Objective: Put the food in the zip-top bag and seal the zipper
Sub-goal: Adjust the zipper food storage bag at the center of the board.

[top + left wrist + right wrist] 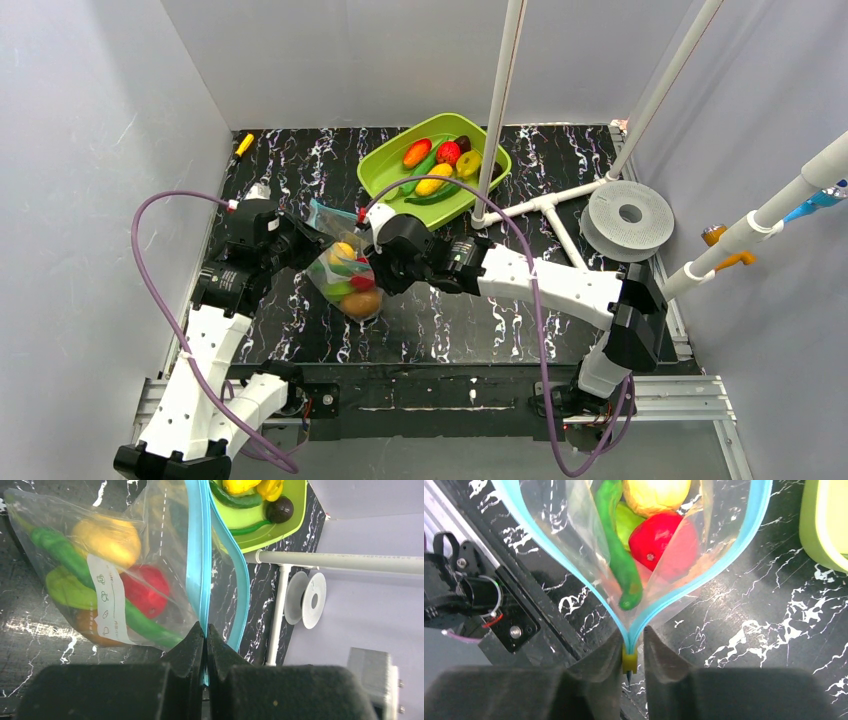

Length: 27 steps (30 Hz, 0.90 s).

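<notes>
Left tool [205, 649] pinching zipper [194, 555], right tool [630, 655] pinching yellow slider [629, 661], visible only from right wrist

Contents by count: one zip-top bag [111, 597] holding five visible pieces of toy food [147, 592], one lime-green tray [385, 172] holding about seven further pieces, one grey spool [605, 215], and two robot arms, the left arm [215, 340] and the right arm [550, 280].

White links [550, 280], black joints [628, 325], purple cables [137, 235].

I see my left gripper [205, 631] clamped on the zipper [193, 555] at six o'clock, food [145, 591] bagged toward nine.
</notes>
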Tool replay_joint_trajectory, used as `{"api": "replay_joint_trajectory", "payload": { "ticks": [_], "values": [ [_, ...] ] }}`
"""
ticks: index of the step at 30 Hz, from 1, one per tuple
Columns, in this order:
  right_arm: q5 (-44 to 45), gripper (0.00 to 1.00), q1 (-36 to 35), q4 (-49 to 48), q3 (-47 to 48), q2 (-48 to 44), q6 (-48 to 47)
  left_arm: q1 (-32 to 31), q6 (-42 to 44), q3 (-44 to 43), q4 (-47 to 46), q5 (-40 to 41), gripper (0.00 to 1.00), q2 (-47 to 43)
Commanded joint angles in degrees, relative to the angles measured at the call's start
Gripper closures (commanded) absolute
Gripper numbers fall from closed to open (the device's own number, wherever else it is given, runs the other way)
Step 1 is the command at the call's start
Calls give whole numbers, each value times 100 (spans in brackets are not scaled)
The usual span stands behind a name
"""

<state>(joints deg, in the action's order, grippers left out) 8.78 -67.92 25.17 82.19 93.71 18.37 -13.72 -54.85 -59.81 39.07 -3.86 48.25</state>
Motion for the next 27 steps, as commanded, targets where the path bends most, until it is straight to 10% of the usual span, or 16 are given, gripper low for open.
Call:
{"api": "replay_joint_trajectory", "payload": {
  "ticks": [1,8,19,27],
  "values": [
    [599,82,-19,-47,465,-132,-335,-15,221,-286,130,506,100,-135],
    [831,99,-26,662,1282,-520,-1132,-11,844,-652,568,1545,100,-74],
    [47,99,-22,663,1448,-114,-1529,-1,1076,-782,1009,1708,100,-3],
    [-305,99,-29,372,1188,-220,-1541,-4,489,-386,1207,1389,70,-240]
  ]
}}
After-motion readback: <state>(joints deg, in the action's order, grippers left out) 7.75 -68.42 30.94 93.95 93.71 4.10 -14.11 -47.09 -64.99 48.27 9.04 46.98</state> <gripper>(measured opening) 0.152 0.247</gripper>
